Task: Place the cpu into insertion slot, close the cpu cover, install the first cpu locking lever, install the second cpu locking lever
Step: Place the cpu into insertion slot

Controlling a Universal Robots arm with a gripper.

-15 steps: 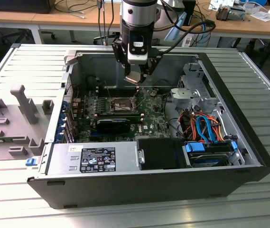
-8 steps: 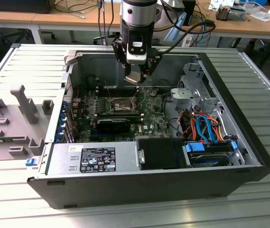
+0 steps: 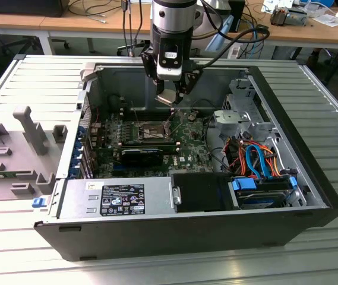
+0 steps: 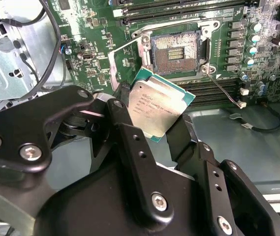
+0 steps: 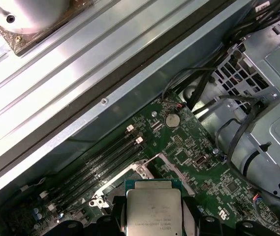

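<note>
Open PC case (image 3: 186, 237) lying on its side on a ribbed metal table (image 3: 14, 83), with the green board (image 4: 95, 29) facing up. The arm's gripper (image 3: 169, 98) hangs over the far part of the case, above the board. In both wrist views its two black fingers (image 4: 125, 105) are clamped on opposite edges of the cpu (image 4: 157, 105), silver lid w/ print facing the cameras and the chip held tilted; in the first wrist view the cpu (image 5: 153, 209) sits between the finger tips (image 5: 117, 219). The chip is up in the air, near the insertion slot (image 4: 175, 51) but not in it: the slot's dark pin field is bare inside its silvery rim. The cpu cover (image 4: 114, 66) stands swung up and open on one side of the slot. Long black memory slots (image 5: 105, 152) run beside the socket toward the case wall; a coin cell (image 5: 172, 119) lies further along the board. At the exterior view's right is a drive cage (image 3: 240, 119) w/ orange and blue cables (image 3: 255, 157); the power supply (image 3: 121, 199) is at the near edge.
</note>
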